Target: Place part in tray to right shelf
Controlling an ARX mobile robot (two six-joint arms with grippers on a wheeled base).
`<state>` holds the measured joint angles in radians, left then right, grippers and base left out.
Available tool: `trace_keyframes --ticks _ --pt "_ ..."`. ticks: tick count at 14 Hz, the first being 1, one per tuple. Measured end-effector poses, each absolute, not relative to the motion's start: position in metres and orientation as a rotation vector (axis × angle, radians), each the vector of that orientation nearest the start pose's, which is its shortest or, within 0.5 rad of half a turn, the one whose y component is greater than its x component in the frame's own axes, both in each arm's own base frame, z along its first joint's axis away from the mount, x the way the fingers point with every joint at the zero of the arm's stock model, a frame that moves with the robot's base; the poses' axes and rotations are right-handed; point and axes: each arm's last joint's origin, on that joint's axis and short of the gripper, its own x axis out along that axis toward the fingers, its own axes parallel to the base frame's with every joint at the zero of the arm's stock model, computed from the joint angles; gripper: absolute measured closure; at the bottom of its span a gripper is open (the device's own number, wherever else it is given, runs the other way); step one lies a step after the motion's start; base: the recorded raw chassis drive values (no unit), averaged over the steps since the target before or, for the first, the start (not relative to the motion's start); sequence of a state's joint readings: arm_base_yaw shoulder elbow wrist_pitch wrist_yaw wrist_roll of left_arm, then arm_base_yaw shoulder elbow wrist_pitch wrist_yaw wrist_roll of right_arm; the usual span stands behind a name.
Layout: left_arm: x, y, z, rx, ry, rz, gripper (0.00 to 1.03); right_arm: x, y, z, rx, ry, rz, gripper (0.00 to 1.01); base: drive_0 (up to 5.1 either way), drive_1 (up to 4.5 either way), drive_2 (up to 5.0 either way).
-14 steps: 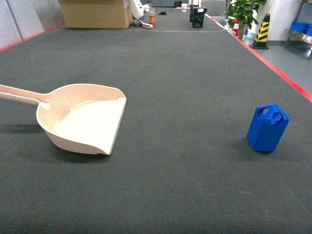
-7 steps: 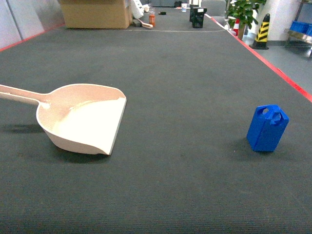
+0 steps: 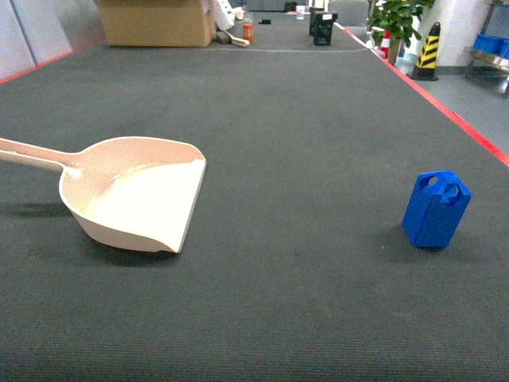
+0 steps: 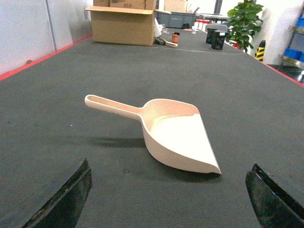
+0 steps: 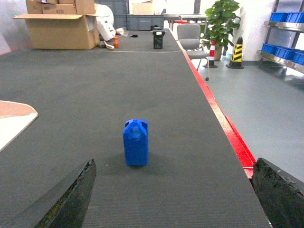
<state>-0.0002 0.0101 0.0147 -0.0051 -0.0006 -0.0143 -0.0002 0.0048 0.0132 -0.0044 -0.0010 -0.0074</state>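
The part, a small bright-blue jug-shaped block, stands upright on the dark mat at the right. In the right wrist view the part is ahead of my right gripper and left of its centre; the jaws are wide open and empty. A pale pink scoop-shaped tray with a long handle lies on the left. My left gripper is open and empty well short of the tray. A steel shelf holding blue crates stands far off at the right. Neither gripper shows in the head view.
A red strip marks the mat's right edge, with grey floor beyond it. At the far end stand a cardboard box, a potted plant, a striped bollard and an office chair.
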Motion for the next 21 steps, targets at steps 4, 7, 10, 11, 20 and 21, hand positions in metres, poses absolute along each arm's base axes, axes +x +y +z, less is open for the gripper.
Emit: trace_keyframes --ticks 4,7,10,11,20,21 --pt "0.097 0.0 0.167 -0.014 0.001 0.001 0.05 0.097 0.0 0.167 -0.007 -0.004 0.001 0.03 0.0 0.0 0.0" --pt "0.097 0.0 0.167 -0.014 0.001 0.0 0.05 0.097 0.0 0.167 -0.007 -0.004 0.001 0.03 0.0 0.0 0.0" --pt "0.109 0.015 0.173 -0.215 0.172 0.119 0.05 0.097 0.0 0.167 -0.007 -0.005 0.001 0.03 0.0 0.0 0.0" --pt "0.12 0.028 0.185 -0.337 0.135 0.128 0.05 0.097 0.0 0.167 -0.007 -0.004 0.001 0.03 0.0 0.0 0.0" --pt "0.335 0.099 0.111 -0.957 0.343 0.028 0.05 0.097 0.0 0.167 -0.007 -0.004 0.001 0.03 0.0 0.0 0.0" --pt "0.353 0.099 0.109 -0.972 0.343 0.021 0.05 0.097 0.0 0.167 -0.007 -0.004 0.001 0.03 0.0 0.0 0.0"
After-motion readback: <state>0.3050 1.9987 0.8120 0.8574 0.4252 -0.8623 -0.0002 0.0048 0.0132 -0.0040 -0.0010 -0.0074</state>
